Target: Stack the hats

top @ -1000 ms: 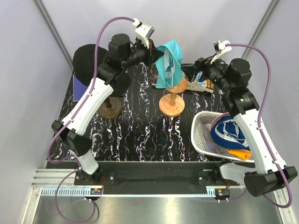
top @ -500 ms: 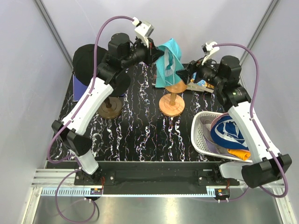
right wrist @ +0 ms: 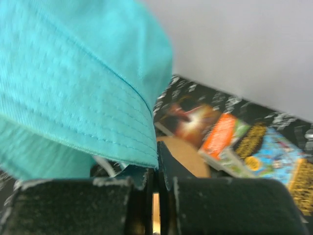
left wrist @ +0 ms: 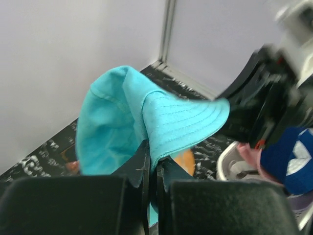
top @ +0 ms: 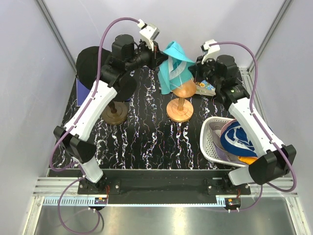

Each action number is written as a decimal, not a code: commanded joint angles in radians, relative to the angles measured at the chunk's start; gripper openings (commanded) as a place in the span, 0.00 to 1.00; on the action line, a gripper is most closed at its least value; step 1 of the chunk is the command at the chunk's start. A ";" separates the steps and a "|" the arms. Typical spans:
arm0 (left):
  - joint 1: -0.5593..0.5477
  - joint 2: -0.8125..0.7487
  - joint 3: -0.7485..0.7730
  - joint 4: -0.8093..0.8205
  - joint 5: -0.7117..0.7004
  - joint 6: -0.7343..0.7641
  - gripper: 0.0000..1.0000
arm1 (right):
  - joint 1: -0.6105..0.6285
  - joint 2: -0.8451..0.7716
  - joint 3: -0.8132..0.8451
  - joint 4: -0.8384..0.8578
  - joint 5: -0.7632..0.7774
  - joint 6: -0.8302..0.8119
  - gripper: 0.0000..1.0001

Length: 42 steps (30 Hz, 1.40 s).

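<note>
Top view, hat: the teal fabric bucket hat (top: 173, 71) hangs in the air at the far side of the black marbled bench (top: 146, 137). It is just above and behind the tan rounded head form (top: 186, 90) on its wooden post, and it is folded rather than spread open.
Top view, arms: the left end effector (top: 160, 58) meets the hat's left edge and the right end effector (top: 194, 74) its right edge. How firmly they close cannot be told from here.
Top view, other hats: the black wide-brimmed hat (top: 90, 63) sits at the far left. The blue-and-white hat (top: 239, 139) lies in the white perforated plastic basket (top: 207, 139).
Top view, risk: because the crown is collapsed, lowering it would likely drape the hat over the form instead of seating it. A snagged brim could tip the stand.
Left wrist, grasp: the fingers are clenched on the stitched brim, biting close to its edge.
Left wrist, risk: so shallow a bite may let the fabric slide out if the arms pull apart.
Right wrist, grasp: the fingers are clenched on the opposite brim edge, with only a thin strip of fabric between them.
Right wrist, risk: the hat fills most of this view and hides part of the form, so alignment is hard to judge. If the grip fails, the hat would likely drop towards the colourful boxes (right wrist: 222, 139) on the bench below.
</note>
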 commanded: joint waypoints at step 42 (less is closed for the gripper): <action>-0.207 -0.157 -0.497 0.266 -0.629 0.307 0.83 | 0.120 -0.230 -0.234 -0.040 0.371 -0.322 0.00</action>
